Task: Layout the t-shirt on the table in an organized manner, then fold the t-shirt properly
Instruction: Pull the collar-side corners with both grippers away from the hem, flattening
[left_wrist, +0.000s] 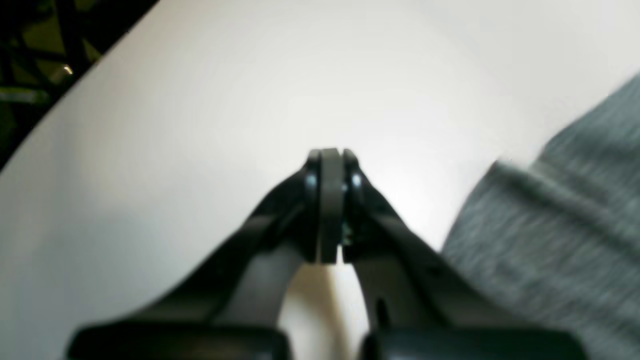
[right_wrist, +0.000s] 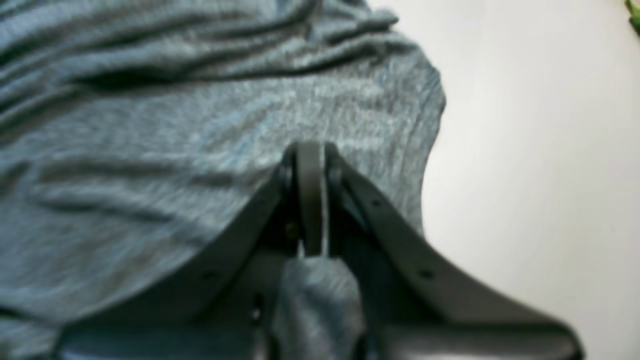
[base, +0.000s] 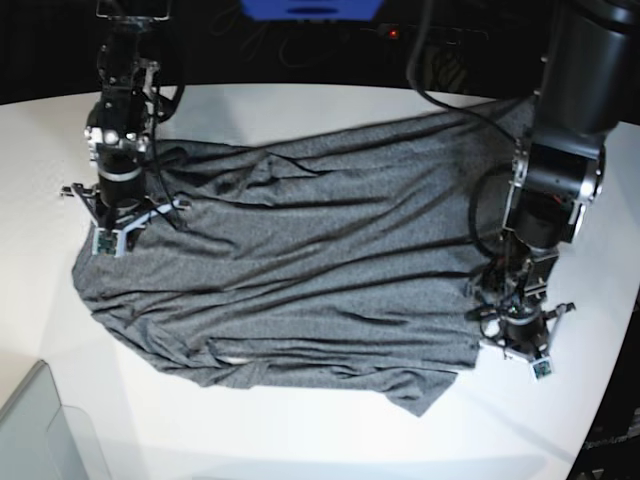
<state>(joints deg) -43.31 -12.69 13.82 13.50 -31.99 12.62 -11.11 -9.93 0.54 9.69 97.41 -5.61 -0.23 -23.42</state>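
The shirt (base: 300, 270) lay spread across the middle of the table (base: 300, 440), wrinkled in long diagonal folds, its long axis running from the far right edge toward the near left corner; one end bunched near the left edge, and a loose flap hung toward the near edge right of centre. The right gripper (base: 112, 238) stood over the shirt's left end, close to the table's left edge. In the right wrist view its jaws were pressed together on a pinch of cloth, a fold of grey knit showing behind the fingertips (right_wrist: 310, 200), with the shirt (right_wrist: 175, 150) rippling away beyond and bare table (right_wrist: 540, 175) to one side. The left gripper (base: 520, 350) hung at the shirt's right end, near the table's right edge. In the left wrist view its jaws (left_wrist: 330, 200) were fully closed with nothing visible between them, the tips over bare table (left_wrist: 200, 125), and the shirt's hem (left_wrist: 550, 240) just beside it. A translucent bin (base: 40, 430) sat at the near left corner.
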